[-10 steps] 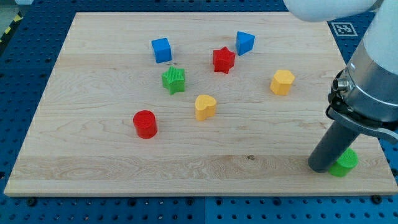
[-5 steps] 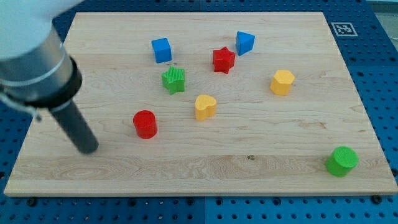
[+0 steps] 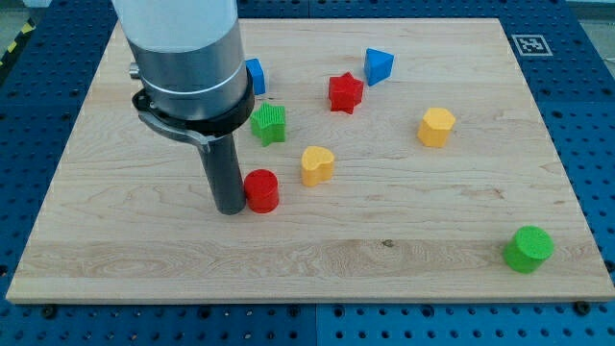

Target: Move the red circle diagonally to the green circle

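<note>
Tip against the red circle, target far off to the right

My tip (image 3: 232, 209), a bare rod end effector with nothing to pinch, touches the red circle (image 3: 261, 190) from its left; the green circle (image 3: 528, 248) lies well apart, right and nearer.

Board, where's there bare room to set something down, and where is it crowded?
Free: the strip along the view's bottom, between my tip beside the red circle and the green circle; also the view's right side past the yellow hexagon. Crowded: the upper middle, around the green star, yellow heart, red star and blue blocks.
</note>
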